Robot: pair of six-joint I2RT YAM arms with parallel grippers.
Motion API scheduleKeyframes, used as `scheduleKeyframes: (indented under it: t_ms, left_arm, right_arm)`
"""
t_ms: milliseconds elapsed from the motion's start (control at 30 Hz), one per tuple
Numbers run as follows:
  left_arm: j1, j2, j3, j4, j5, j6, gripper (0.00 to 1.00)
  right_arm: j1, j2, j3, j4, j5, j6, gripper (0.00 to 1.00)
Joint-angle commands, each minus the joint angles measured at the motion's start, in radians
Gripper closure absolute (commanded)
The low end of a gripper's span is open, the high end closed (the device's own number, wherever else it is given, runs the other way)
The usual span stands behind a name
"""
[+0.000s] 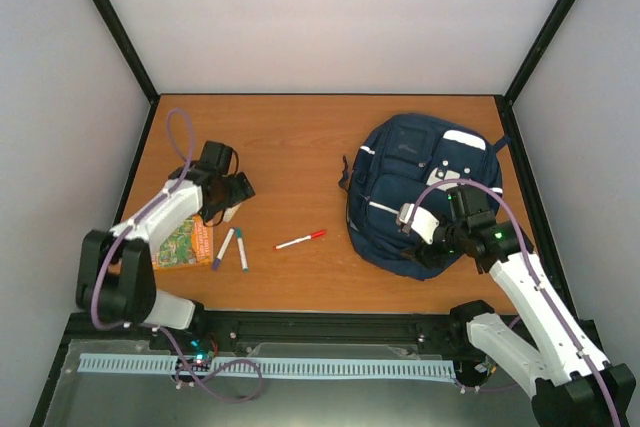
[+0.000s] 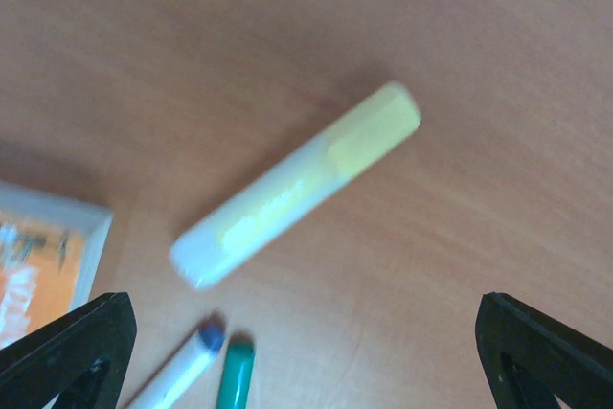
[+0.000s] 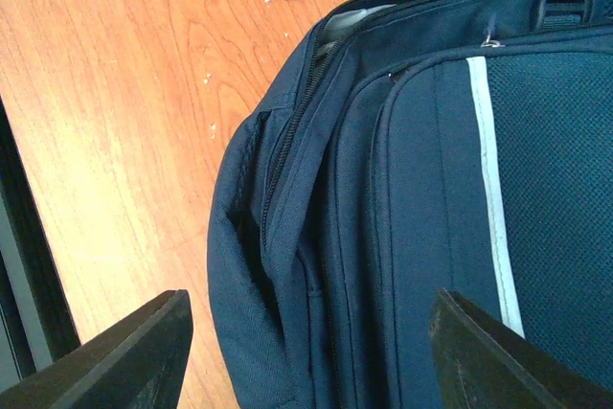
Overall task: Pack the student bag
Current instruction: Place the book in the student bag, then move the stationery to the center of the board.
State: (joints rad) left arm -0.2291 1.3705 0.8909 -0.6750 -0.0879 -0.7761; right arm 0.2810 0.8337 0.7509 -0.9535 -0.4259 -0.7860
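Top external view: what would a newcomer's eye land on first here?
The navy student bag dominates the right side of the table, with the right gripper open above its near edge. On the left, the open left gripper hangs over a yellow highlighter, beside an orange book and two pens.

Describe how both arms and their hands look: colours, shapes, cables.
The left arm and right arm have white shell segments joined by black joints, on black bases. A thin purple cable loops along each. The left hand and right hand have black wedge-shaped fingers. A small green light glows near the right wrist.
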Motion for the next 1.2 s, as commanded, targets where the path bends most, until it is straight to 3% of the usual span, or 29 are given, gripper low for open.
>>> scheduleKeyframes:
  t_ms: [0, 300, 667, 933, 1167]
  left_arm:
    - [0.037, 0.155, 0.155, 0.057, 0.021, 0.149, 0.0]
    - [0.037, 0.355, 0.24, 0.097, 0.127, 0.167, 0.0]
    - [-0.044, 0.322, 0.1, 0.183, 0.229, 0.125, 0.03]
    - [-0.132, 0.32, 0.1, 0.183, 0.268, 0.11, 0.05]
    - [-0.151, 0.324, 0.138, 0.129, 0.189, 0.07, 0.1]
  right_arm:
    - [-0.003, -0.033, 0.031, -0.017, 0.009, 0.017, 0.31]
    - [-0.003, -0.053, 0.013, -0.005, 0.034, 0.028, 0.31]
    - [-0.002, -0.051, -0.008, 0.009, 0.038, 0.022, 0.31]
    - [-0.002, -0.033, -0.009, 0.013, 0.033, 0.02, 0.31]
    - [-0.002, -0.041, -0.011, -0.002, 0.044, 0.018, 0.32]
